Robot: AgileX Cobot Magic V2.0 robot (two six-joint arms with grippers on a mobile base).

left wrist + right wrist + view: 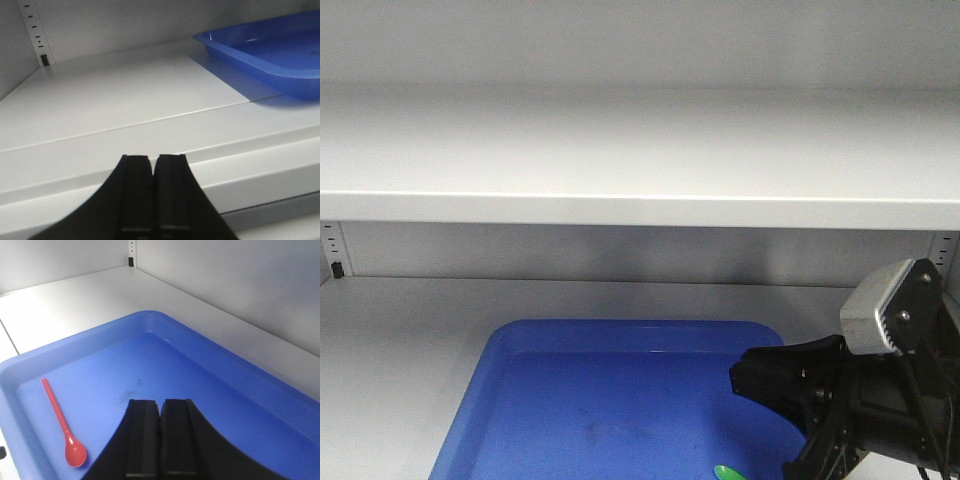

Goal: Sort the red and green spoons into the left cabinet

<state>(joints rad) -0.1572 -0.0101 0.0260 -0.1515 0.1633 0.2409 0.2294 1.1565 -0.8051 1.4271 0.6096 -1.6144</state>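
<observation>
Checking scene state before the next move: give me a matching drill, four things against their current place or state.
Things:
1. red spoon
2. green spoon
3. blue tray
4. left gripper

States:
A. only a tip showing at the front view's bottom edge
B. shut, over bare shelf beside the tray
C. lying flat in the tray
D. resting on the cabinet shelf

Pairs: 1-C, 2-A, 3-D, 4-B

The cabinet looks like painted metal, pale grey, smooth and matt. The blue tray is glossy plastic, its floor scuffed with dark marks. The red spoon is smooth, shiny plastic. The right gripper fingers look matt black.
</observation>
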